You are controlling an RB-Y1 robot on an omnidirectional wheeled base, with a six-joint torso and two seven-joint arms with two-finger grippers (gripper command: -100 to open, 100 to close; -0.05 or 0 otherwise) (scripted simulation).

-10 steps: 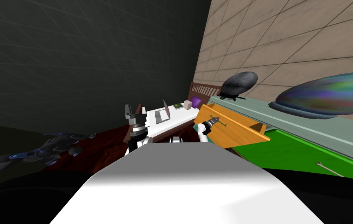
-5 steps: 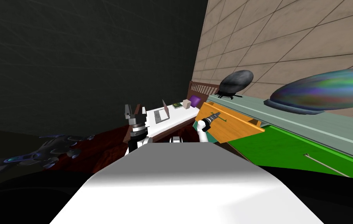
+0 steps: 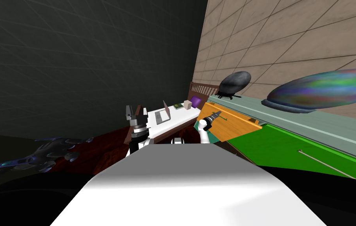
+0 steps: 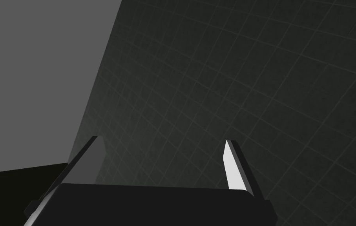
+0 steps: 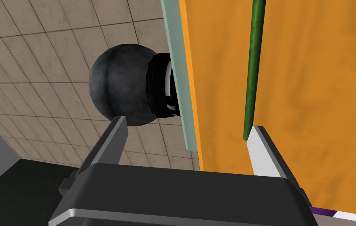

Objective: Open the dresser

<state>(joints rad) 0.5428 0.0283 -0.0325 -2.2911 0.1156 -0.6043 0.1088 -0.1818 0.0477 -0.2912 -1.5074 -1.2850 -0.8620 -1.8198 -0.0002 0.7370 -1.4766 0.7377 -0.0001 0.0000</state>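
The dresser (image 3: 310,125) has a pale grey-green top and a green front, and runs along the tiled wall on my right. Its orange drawer (image 3: 232,123) stands pulled out at the far end. My right gripper (image 3: 216,115) is at the drawer's front. In the right wrist view the right gripper (image 5: 188,133) is open, and the thin green bar handle (image 5: 251,70) ends right beside one fingertip (image 5: 257,141), unclamped. My left gripper (image 3: 133,111) is raised at my left side, and the left gripper (image 4: 163,157) is open with nothing in it.
A dark rounded object (image 3: 234,82) and an iridescent dome (image 3: 322,92) sit on the dresser top. A second drawer handle (image 3: 322,164) shows on the green front. Ahead are a white table (image 3: 181,117) with a laptop (image 3: 164,114), and a dark spaceship-like toy (image 3: 35,157) on the floor at left.
My view has shifted, so the dresser and everything on it slide left in the picture. The right gripper stays at the drawer's handle. The left arm holds still.
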